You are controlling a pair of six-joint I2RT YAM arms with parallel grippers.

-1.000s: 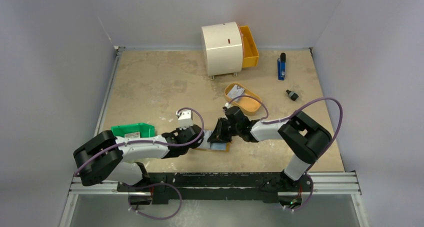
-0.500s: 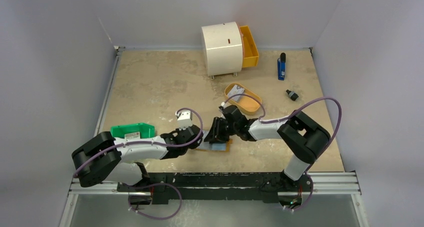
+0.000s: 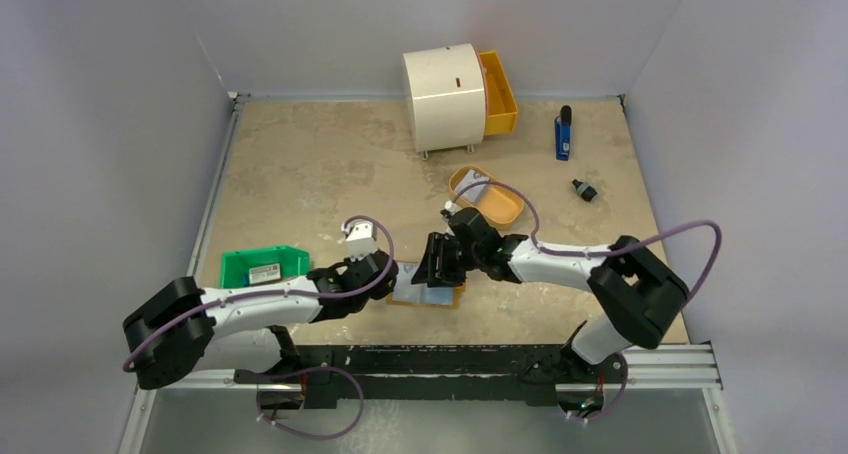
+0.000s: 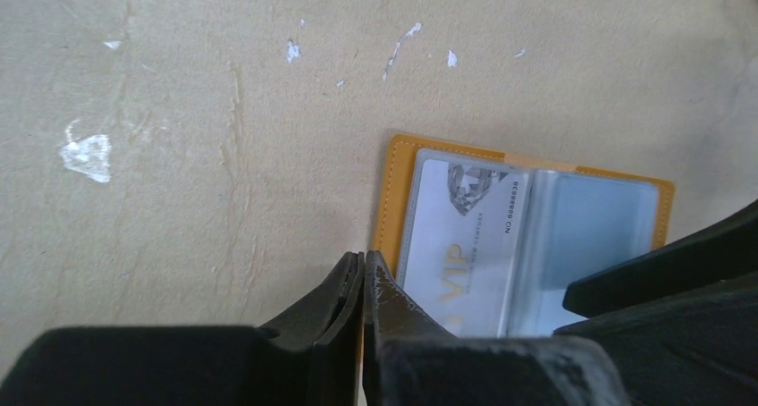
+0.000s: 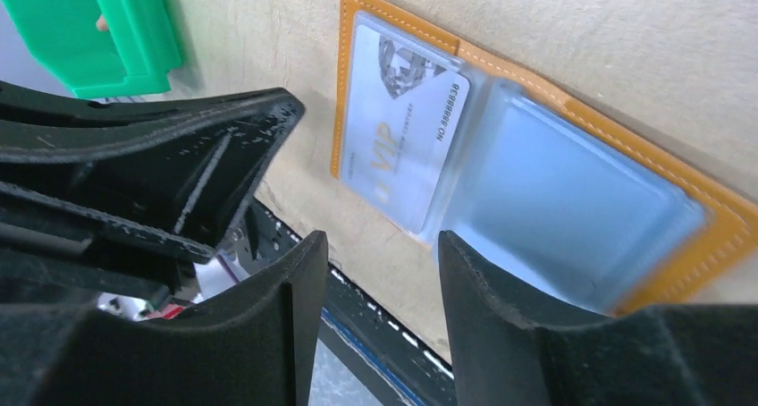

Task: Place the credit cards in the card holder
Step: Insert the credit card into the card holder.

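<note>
Right jaws apart — glossy card (image 5: 407,131)

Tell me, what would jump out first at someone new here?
An open tan card holder lies near the table's front edge, with the left claw pinched shut at its rim and the right claw spread open over it. A pale VIP card lies on one half. At the far edge stands a white drum with a yellow drawer.
</note>
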